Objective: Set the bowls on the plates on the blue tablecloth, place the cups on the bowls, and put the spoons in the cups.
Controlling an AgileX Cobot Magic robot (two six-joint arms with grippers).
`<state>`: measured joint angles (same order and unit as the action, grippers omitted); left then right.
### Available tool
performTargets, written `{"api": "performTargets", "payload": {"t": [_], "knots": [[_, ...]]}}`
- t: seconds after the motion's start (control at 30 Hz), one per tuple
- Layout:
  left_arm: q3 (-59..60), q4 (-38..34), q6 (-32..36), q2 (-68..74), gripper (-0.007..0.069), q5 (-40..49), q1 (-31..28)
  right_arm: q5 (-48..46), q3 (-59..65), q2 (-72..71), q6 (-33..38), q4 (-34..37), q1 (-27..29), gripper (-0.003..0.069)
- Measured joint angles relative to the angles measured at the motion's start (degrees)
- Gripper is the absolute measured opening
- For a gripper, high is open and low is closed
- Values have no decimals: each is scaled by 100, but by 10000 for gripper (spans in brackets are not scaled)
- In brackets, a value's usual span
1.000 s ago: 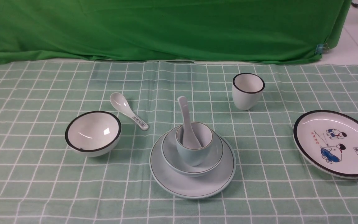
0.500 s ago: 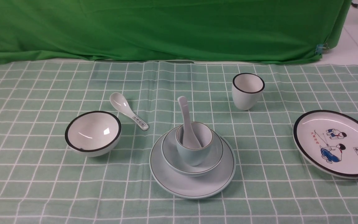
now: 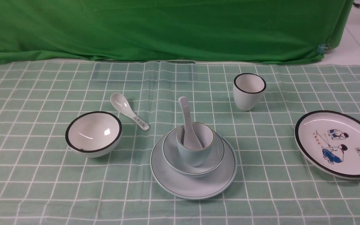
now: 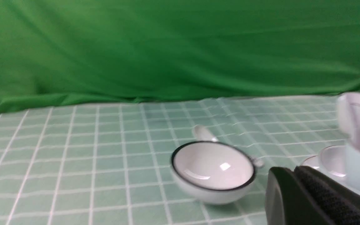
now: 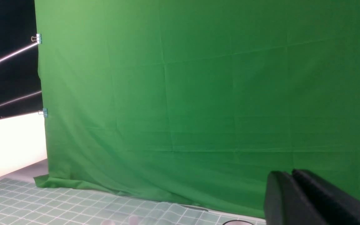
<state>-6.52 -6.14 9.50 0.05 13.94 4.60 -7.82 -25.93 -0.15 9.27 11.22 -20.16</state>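
Fingers (image 4: 323, 200) of the left gripper (image 4: 291, 175) lay pressed together, clenched on nothing and touching nothing. The gripper hung low over the near left part of the blue tablecloth (image 3: 42, 87). Just beyond it, and apart from it, sat the white bowl (image 3: 93, 133) with the black rim, upright on the cloth and not on any plate. Beside that bowl's far right side lay the patterned spoon (image 3: 129, 111), flat on the cloth, its handle pointing near and right.

The right gripper (image 5: 289, 178) held nothing and touched nothing. Its two fingers overlapped in the right wrist view, so I could not tell whether a narrow gap parted them. Before it stood mostly the green backdrop (image 3: 167, 28).

In the middle of the cloth the pale blue set stood stacked. The pale blue plate (image 3: 193, 184) lay on the cloth, the pale blue bowl (image 3: 195, 167) sat on it, and the pale blue cup (image 3: 195, 153) stood in the bowl. The plain spoon (image 3: 187, 125) stood in that cup, its handle leaning up toward the far side.

Farther off, right of the stack, the white cup (image 3: 248, 91) stood upright alone on the cloth. Well apart from it, at the near right edge, lay the cartoon plate (image 3: 336, 125), bearing nothing.
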Motion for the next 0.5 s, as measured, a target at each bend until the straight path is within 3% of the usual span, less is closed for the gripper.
{"api": "performTargets", "payload": {"t": [0.17,0.5], "knots": [[538,-30,36,0,13,-114,-503,0,0,0,-4,0,0,88],[688,44,55,0,13,-109,-573,-2,0,0,-4,0,0,121]]}}
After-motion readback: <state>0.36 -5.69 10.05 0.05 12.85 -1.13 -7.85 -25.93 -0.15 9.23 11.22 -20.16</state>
